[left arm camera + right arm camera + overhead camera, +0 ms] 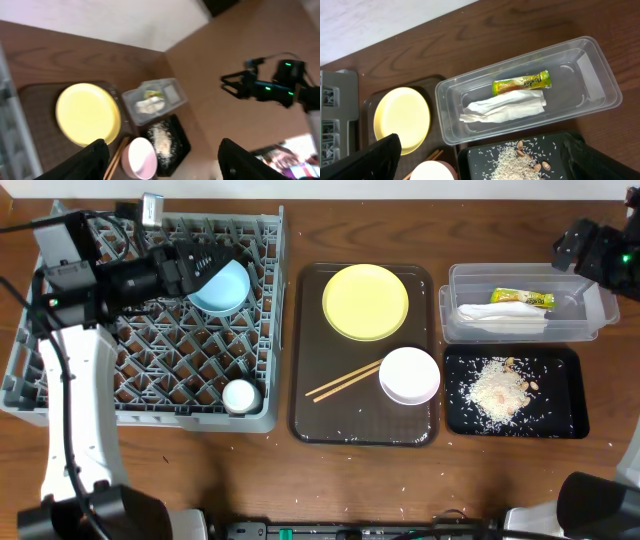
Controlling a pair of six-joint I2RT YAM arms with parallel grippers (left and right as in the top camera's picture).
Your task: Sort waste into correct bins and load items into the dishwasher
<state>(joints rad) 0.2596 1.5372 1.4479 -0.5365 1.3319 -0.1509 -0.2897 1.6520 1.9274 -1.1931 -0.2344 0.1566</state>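
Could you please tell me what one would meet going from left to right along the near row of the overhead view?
small white cup → wooden chopsticks → white bowl → black tray

I see a dark brown wood-grain table (180, 470) filling my overhead frame, and a pale whitish surface (375, 20) beyond its edge, all along the top.

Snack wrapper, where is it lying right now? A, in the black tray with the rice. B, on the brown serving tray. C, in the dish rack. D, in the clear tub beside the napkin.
D: the snack wrapper lies inside the clear tub, right next to the white napkin; the black tray holds food crumbs.
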